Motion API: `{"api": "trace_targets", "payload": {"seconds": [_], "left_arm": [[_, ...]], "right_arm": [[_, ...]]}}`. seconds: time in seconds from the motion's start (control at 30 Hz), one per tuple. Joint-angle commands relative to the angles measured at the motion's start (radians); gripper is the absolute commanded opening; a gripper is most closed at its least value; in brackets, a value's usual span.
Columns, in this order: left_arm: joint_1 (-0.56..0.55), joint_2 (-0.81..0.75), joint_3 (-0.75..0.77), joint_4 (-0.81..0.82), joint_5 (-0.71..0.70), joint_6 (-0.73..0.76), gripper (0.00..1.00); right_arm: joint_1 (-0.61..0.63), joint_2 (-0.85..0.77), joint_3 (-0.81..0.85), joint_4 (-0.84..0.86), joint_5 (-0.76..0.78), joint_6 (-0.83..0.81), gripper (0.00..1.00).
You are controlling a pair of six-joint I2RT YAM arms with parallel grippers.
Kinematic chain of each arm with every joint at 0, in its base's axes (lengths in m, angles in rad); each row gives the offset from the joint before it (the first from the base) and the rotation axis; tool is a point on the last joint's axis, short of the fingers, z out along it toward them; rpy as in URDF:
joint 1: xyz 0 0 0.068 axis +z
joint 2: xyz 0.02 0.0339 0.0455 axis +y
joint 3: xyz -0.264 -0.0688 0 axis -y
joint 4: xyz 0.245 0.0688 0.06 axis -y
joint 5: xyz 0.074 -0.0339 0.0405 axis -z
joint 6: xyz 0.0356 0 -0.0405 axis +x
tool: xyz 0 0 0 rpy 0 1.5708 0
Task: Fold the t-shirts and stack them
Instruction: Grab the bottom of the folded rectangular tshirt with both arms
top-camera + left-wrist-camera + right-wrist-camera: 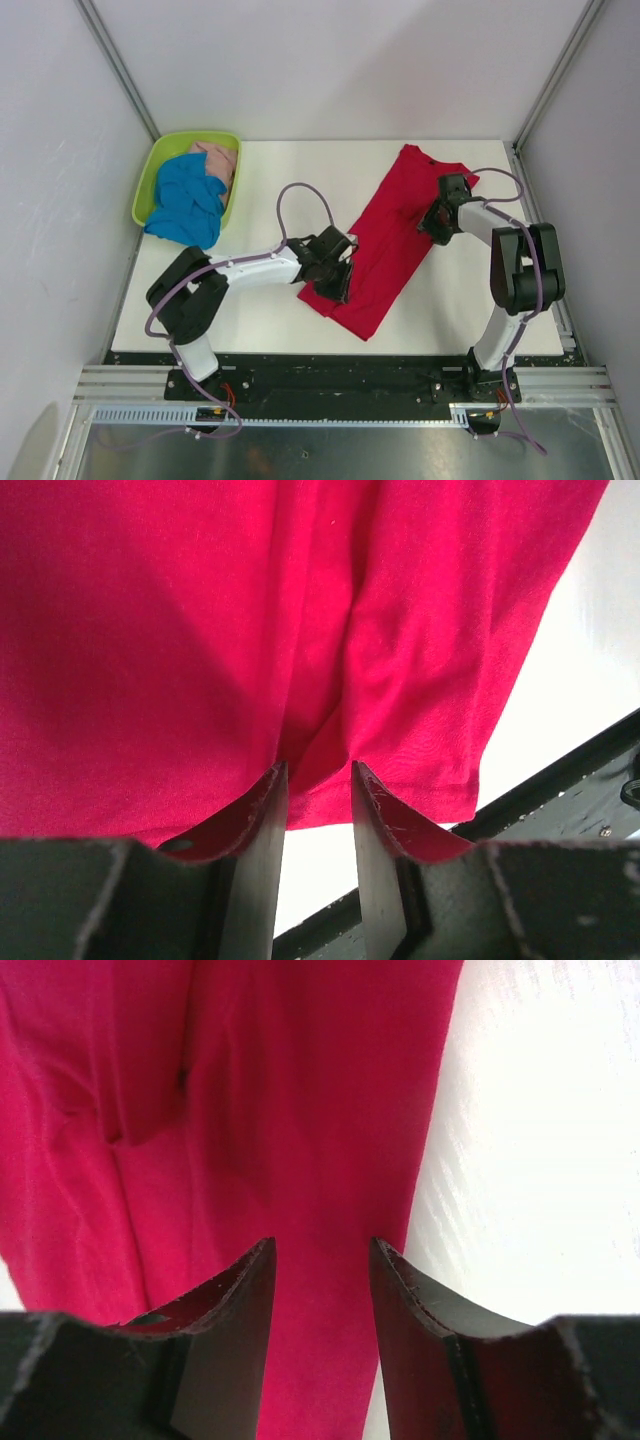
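The red t-shirt (pixel 390 240) lies folded into a long strip, slanting across the white table (pixel 340 160). My left gripper (pixel 338 278) sits at the strip's left edge near its lower end. In the left wrist view its fingers (pixel 318 765) stand part open over the red cloth (pixel 150 630) at the hem. My right gripper (pixel 432 228) is over the strip's right edge near the upper end. In the right wrist view it (pixel 322 1242) stands open, with flat red cloth (pixel 300 1110) below the gap. The blue t-shirt (pixel 185 205) and the pink one (pixel 215 160) lie bunched in the basket.
A lime-green plastic basket (pixel 150 170) stands at the table's back left corner, the blue cloth spilling over its front rim. White walls with metal posts close in the sides and back. The table's black front edge (pixel 560 770) runs close to the shirt's lower end.
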Motion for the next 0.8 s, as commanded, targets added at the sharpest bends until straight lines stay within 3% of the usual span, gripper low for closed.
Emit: {"api": "trace_targets", "payload": {"seconds": [0.0,0.27,0.6,0.77], "left_arm": [[-0.007,0.007,-0.013,0.003,-0.004,0.031,0.36],[-0.012,0.02,-0.016,0.002,0.016,0.036,0.32],[-0.012,-0.024,-0.024,-0.016,0.03,0.022,0.03],[-0.012,-0.057,-0.048,-0.023,0.037,0.005,0.0]], "right_arm": [[-0.018,0.034,0.043,0.023,0.014,-0.025,0.46],[-0.035,0.06,0.046,0.009,0.021,-0.037,0.47],[-0.036,0.073,0.045,0.002,0.031,-0.043,0.47],[-0.041,0.075,0.045,-0.012,0.05,-0.05,0.47]]}}
